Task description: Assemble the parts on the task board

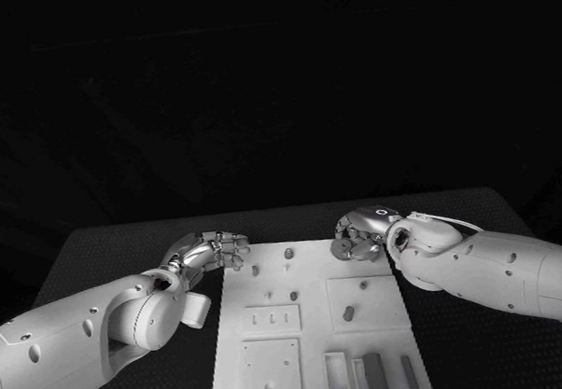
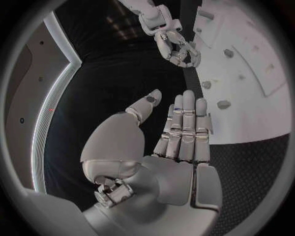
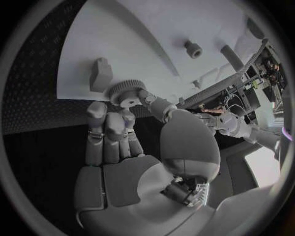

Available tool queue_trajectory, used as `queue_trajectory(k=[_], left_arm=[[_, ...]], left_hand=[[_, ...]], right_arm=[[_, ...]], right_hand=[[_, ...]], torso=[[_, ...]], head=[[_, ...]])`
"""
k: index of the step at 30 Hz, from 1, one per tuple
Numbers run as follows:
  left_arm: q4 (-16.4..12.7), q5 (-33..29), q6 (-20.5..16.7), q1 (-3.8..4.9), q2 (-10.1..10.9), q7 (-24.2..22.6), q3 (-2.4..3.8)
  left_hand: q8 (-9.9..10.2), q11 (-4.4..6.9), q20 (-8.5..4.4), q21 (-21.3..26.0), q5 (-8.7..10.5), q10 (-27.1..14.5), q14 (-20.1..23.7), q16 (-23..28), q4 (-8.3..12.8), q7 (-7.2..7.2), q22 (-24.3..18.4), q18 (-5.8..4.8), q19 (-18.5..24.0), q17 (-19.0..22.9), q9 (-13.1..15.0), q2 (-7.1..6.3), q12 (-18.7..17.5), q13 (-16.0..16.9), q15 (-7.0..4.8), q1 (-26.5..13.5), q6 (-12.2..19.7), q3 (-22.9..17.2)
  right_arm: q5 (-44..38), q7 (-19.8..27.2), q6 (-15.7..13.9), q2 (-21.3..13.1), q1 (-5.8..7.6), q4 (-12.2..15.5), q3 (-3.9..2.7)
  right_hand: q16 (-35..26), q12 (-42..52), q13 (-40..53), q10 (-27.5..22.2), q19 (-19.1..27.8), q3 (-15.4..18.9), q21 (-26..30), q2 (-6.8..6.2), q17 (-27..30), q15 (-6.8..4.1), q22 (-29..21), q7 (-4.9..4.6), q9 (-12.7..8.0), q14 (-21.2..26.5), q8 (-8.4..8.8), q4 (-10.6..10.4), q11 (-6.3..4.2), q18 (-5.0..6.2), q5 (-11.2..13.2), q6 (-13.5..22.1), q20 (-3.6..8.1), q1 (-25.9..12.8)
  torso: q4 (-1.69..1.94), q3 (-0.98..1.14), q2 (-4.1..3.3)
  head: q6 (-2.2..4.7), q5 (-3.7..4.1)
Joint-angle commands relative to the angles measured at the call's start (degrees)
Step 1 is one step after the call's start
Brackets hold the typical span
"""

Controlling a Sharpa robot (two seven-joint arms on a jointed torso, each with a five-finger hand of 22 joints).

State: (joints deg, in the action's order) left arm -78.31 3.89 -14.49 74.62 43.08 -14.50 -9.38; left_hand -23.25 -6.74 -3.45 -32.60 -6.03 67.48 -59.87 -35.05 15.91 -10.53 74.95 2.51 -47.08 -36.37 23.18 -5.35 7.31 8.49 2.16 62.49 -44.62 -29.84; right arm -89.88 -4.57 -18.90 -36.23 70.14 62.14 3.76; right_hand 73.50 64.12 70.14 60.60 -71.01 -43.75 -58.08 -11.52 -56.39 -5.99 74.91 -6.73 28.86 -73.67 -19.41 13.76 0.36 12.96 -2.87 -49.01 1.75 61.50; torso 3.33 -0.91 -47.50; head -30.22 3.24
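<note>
The white task board (image 1: 309,327) lies in the middle of the black table. My right hand (image 1: 362,233) is at the board's far right corner. In the right wrist view its thumb and fingertips (image 3: 107,118) pinch a round toothed grey part (image 3: 127,92) just over the board's edge (image 3: 80,88). My left hand (image 1: 213,251) hovers at the board's far left corner. Seen from the left wrist, this hand (image 2: 181,132) is flat with straight fingers and the thumb apart, holding nothing. Small grey pegs (image 1: 348,314) stand on the board.
Several rectangular parts (image 1: 375,372) lie in slots at the board's near right. A blocky part (image 3: 101,73) and a short peg (image 3: 193,48) stand on the board by my right hand. Black table (image 1: 98,260) runs on both sides.
</note>
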Motion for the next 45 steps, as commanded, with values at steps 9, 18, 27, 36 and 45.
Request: queue_trajectory(k=[9,18,27,36,45], left_arm=[[-0.1,0.2,0.7,0.05,0.0,-0.5,0.04],[-0.1,0.2,0.7,0.05,0.0,-0.5,0.04],[-0.1,0.2,0.7,0.05,0.0,-0.5,0.04],[-0.1,0.2,0.6,0.05,0.0,-0.5,0.04],[-0.1,0.2,0.5,0.05,0.0,-0.5,0.04]], left_hand=[[0.3,0.06,-0.06,-0.3,-0.01,0.0,0.3,0.1,0.3,-0.07,0.3,0.57,0.2,0.1,0.1,0.07,-0.4,0.1,0.0,-0.4,-0.3,0.0],[0.4,0.06,-0.06,-0.3,-0.01,0.0,0.3,0.1,0.3,-0.08,0.3,0.57,0.2,0.1,0.1,0.06,-0.4,0.1,0.0,-0.3,-0.3,0.0],[0.4,0.07,-0.06,-0.3,0.0,0.0,0.3,0.1,0.3,-0.08,0.3,0.57,0.2,0.1,0.1,0.08,-0.5,0.1,0.0,-0.3,-0.3,-0.1],[0.4,0.07,-0.05,-0.3,0.0,0.0,0.3,0.1,0.3,-0.08,0.3,0.56,0.2,0.1,0.2,0.13,-0.5,0.1,0.01,-0.4,-0.3,0.0],[0.4,0.08,-0.05,-0.3,-0.01,0.0,0.3,0.1,0.2,-0.07,0.3,0.56,0.2,0.1,0.2,0.16,-0.5,0.1,0.01,-0.4,-0.3,-0.1]], right_arm=[[-0.4,-0.2,2.9,-0.5,-0.92,-0.4,0.6],[-0.8,-0.4,1.0,-0.8,-0.96,-0.2,0.6],[-0.8,-0.1,1.1,-1.0,-0.99,-0.1,0.6],[-0.8,0.1,2.2,-0.9,-1.05,-0.1,0.6],[-5.8,-1.7,1.9,-0.9,-1.08,0.0,0.61]], right_hand=[[-0.8,-0.3,-0.3,-1.3,0.8,-0.1,-0.3,-2.35,-0.4,0.64,1.0,-0.32,-0.5,0.3,1.74,0.4,0.38,2.04,0.0,-5.5,-0.18,-0.3],[-1.1,-0.3,-0.3,-2.2,1.2,1.1,-0.3,-2.99,-0.7,1.19,1.0,-0.96,-1.0,0.6,2.75,0.9,0.97,2.04,-0.1,-3.8,-0.08,-0.4],[-1.2,-0.2,-0.4,-2.2,1.2,0.8,-0.2,-2.7,-0.8,1.21,1.0,-0.94,-1.0,0.5,2.63,0.8,0.97,2.04,-0.1,-4.1,-0.03,0.0],[-1.3,0.1,-0.6,-2.0,1.1,-1.4,-0.4,-1.59,-1.2,0.68,1.0,-0.23,-0.5,0.4,1.44,0.0,0.34,2.04,0.1,-6.5,-0.06,1.0],[-1.3,0.5,-0.9,-1.2,1.1,-1.6,-1.0,1.05,-1.6,-0.24,1.1,1.16,0.9,0.2,-1.04,-0.1,-0.86,2.04,0.1,-10.4,-0.16,0.8]], torso=[[-0.04,0.03,0.01],[-0.03,-0.01,0.02],[0.0,-0.01,0.04],[-0.07,-0.01,0.01],[0.03,-0.03,0.05]], head=[[0.06,-0.05],[0.12,-0.02],[0.22,-0.02],[0.19,-0.04],[-0.02,0.04]])
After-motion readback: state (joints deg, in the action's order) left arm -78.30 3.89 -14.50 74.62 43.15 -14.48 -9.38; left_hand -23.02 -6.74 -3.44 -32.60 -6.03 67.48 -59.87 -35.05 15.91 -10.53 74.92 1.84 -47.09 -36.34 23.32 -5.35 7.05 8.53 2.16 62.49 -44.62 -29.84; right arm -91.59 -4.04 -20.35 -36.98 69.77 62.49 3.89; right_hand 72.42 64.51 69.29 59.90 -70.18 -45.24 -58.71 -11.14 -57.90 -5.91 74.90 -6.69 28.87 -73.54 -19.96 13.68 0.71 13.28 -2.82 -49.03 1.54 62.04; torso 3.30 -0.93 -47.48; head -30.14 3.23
